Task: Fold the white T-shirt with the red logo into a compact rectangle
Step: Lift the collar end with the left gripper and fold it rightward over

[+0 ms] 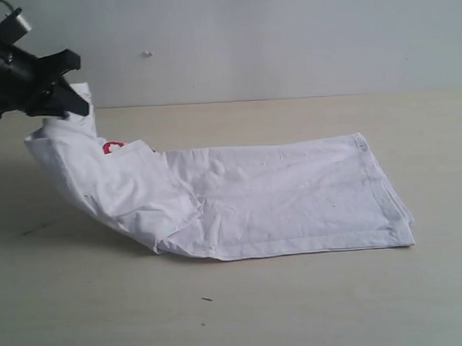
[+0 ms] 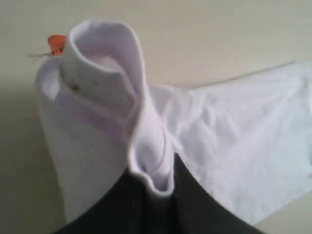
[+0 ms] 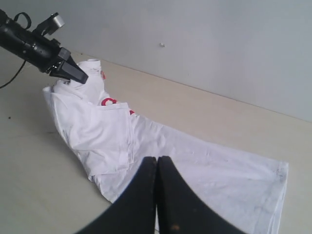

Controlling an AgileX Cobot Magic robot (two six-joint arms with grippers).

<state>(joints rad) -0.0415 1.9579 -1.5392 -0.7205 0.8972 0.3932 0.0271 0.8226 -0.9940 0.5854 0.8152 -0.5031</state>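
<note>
Left tool [image 1: 75, 108] tight on white T-shirt [image 1: 277, 194] (end aloft)

There is one white T-shirt [image 1: 277, 194] on one worktop [image 1: 296, 307]. It bears one red logo [image 1: 112, 147], partly hidden, and one orange neck tag [image 2: 57, 44]. Two pincers show: the left pincer [image 1: 71, 104] at the exterior frame's upper left, and the right pincer [image 3: 157, 163].

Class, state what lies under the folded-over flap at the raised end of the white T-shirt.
Only a sliver of the red logo peeks out above the flap of the white T-shirt; the rest of the logo is covered by cloth.
</note>
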